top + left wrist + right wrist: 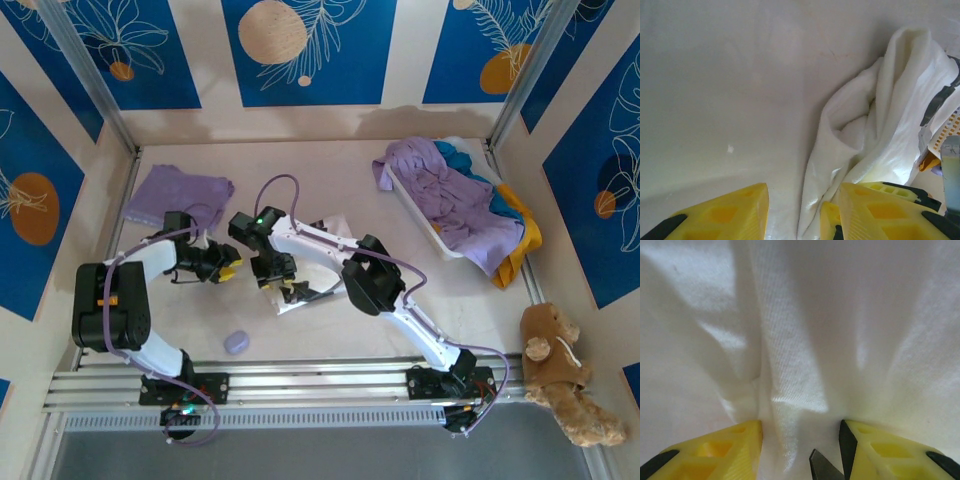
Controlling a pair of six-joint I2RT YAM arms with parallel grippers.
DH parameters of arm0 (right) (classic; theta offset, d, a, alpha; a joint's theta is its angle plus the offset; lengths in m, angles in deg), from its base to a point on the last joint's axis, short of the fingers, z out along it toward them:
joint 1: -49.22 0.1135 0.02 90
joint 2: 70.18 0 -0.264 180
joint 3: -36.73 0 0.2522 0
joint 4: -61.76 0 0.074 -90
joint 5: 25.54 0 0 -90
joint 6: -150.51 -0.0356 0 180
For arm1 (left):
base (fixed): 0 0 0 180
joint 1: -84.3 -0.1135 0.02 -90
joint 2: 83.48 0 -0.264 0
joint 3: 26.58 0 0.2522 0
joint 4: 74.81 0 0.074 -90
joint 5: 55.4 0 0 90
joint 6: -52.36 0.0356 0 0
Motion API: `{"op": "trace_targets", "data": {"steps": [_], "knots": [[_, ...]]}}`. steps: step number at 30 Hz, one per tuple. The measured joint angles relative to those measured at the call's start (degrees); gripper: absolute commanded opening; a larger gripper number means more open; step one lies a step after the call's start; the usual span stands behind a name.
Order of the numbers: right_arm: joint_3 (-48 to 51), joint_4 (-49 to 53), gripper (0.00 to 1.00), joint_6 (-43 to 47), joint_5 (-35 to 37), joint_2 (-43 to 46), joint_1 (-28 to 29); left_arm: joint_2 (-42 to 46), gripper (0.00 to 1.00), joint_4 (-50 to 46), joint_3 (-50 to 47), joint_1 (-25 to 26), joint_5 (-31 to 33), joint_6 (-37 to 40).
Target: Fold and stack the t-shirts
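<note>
Though pale, tabletop amid blue-patterned walls.

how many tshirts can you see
5: folded lavender shirt far left, white shirt mid-table, plus lavender one, teal one and yellow-orange one heaped at the bin; others may be hidden

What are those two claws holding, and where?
White cloth t-shirt: a fold sits between the parted jaws of the right end effector, the left end effector's are empty; whether the right grips cannot be told.
</note>
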Motion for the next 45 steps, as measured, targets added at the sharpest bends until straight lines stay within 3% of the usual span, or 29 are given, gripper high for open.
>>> {"op": "trace_targets", "data": {"steps": [10, 16, 20, 33, 45], "knots": [[2.51, -2.21, 0.39, -0.22, -1.64, 0.85, -0.79, -1.09, 0.41, 0.68, -0.02, -0.04, -0.11, -0.02], [2.38, -1.05, 0.11, -0.31, -0.72, 0.85, -0.79, -2.6, 0.4, 1.4, -0.02, -0.02, -0.15, -0.02], [3.43, -1.79, 0.03, -0.39, -0.66, 1.77, -0.87, -3.13, 0.39, 2.08, -0.02, 0.55, -0.22, -0.04], [20.33, -14.69, 0.0, -1.51, -6.34, 14.16, -4.04, -7.45, 0.36, 3.82, 2.32, 5.4, -0.52, -1.73], [29.59, -23.54, 0.0, -2.36, -7.76, 19.63, -4.52, -9.55, 0.07, 6.97, 5.27, 8.46, -2.1, -4.24]]}}
